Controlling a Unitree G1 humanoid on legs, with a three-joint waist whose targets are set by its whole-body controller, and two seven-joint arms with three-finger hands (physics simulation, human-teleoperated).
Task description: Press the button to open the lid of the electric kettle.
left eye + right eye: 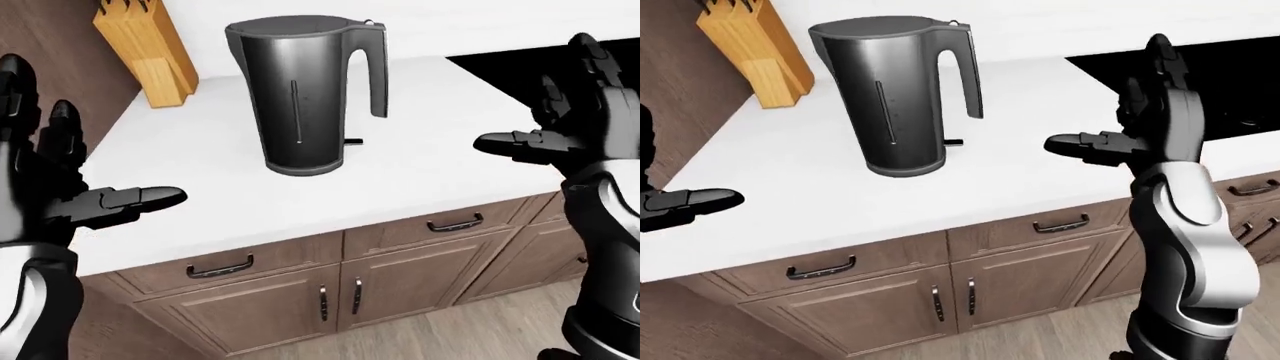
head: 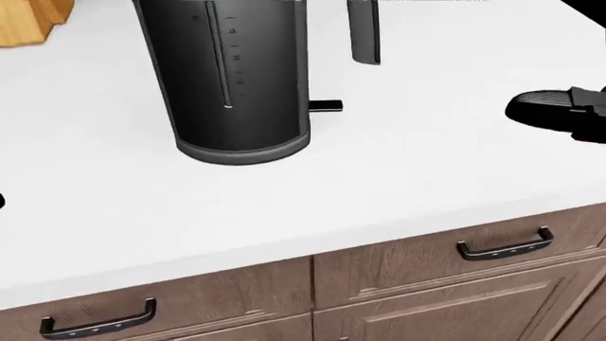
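Observation:
A dark grey electric kettle [image 1: 300, 97] stands upright on the white counter [image 1: 430, 165], its lid shut and its handle [image 1: 375, 67] on the right. The lid button is too small to make out. My left hand [image 1: 70, 165] is open, raised at the left edge of the left-eye view, well left of and below the kettle. My right hand [image 1: 1130, 127] is open, fingers spread upward, held to the right of the kettle and apart from it. Neither hand touches anything.
A wooden knife block [image 1: 150, 49] stands at the top left by the wall. A black cooktop [image 1: 1230, 75] lies at the right of the counter. Wooden drawers and cabinet doors [image 1: 340, 292] with dark handles run below the counter edge.

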